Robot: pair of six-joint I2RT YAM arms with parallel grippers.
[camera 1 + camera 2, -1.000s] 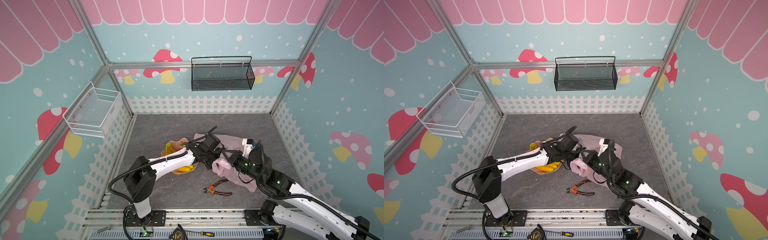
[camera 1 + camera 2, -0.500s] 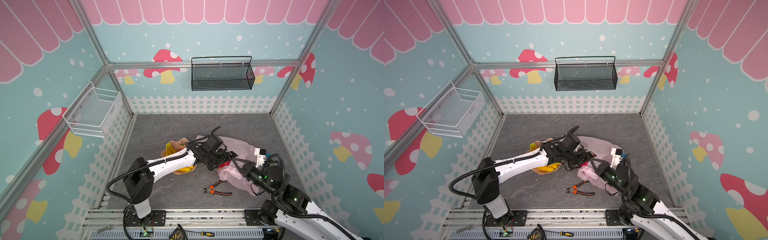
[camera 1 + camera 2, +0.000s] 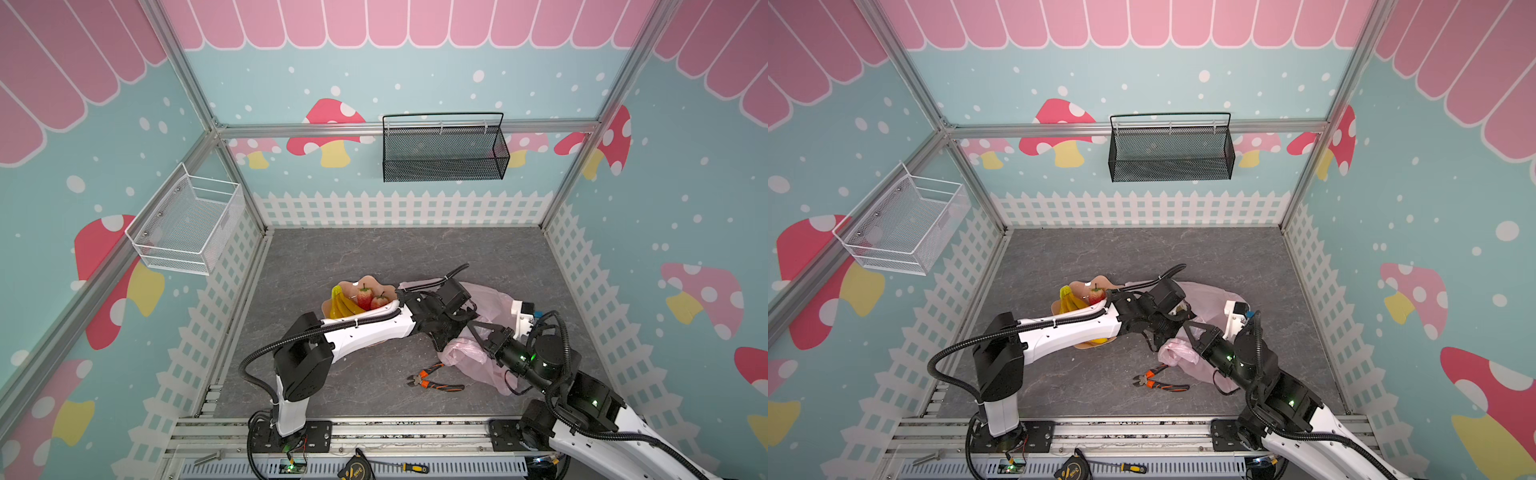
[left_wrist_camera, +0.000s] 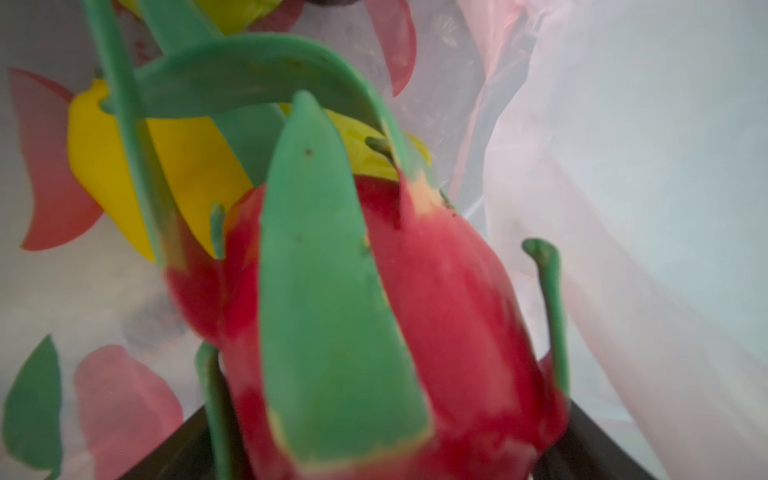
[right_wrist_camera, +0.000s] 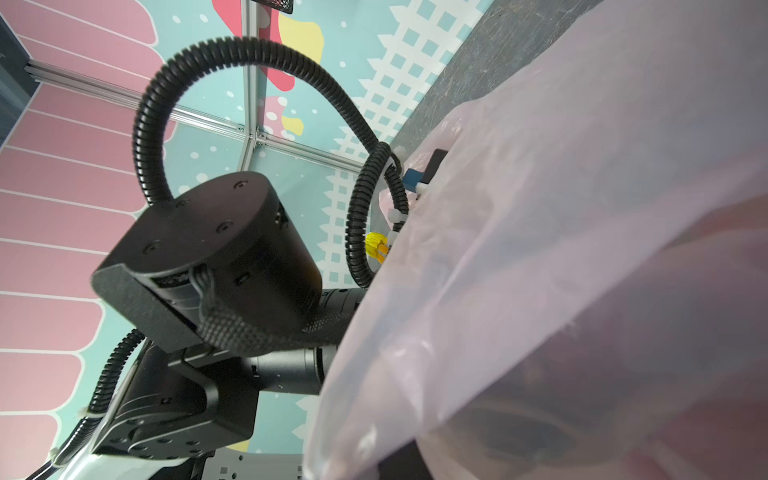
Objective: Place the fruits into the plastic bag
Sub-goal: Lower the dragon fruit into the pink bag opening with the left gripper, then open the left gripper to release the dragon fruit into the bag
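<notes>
Grey marbled floor point(image 3: 374, 249) inside mushroom-papered walls point(image 3: 457, 62); plastic bag point(image 3: 494, 297) lies right of centre — right gripper point(image 3: 482, 332) pinches its rim. Left gripper point(image 3: 449, 330) half-buried inside, jaws wide about a red fruit point(image 4: 436, 311) — grip unclear.

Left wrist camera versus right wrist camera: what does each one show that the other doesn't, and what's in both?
Only the left wrist view: a red fruit with green scales filling the frame, a yellow fruit behind it, and red prints on the film.
Only the right wrist view: a black arm joint, its ribbed cable, the painted walls and a strip of grey floor.
Both: the translucent pink plastic bag.
</notes>
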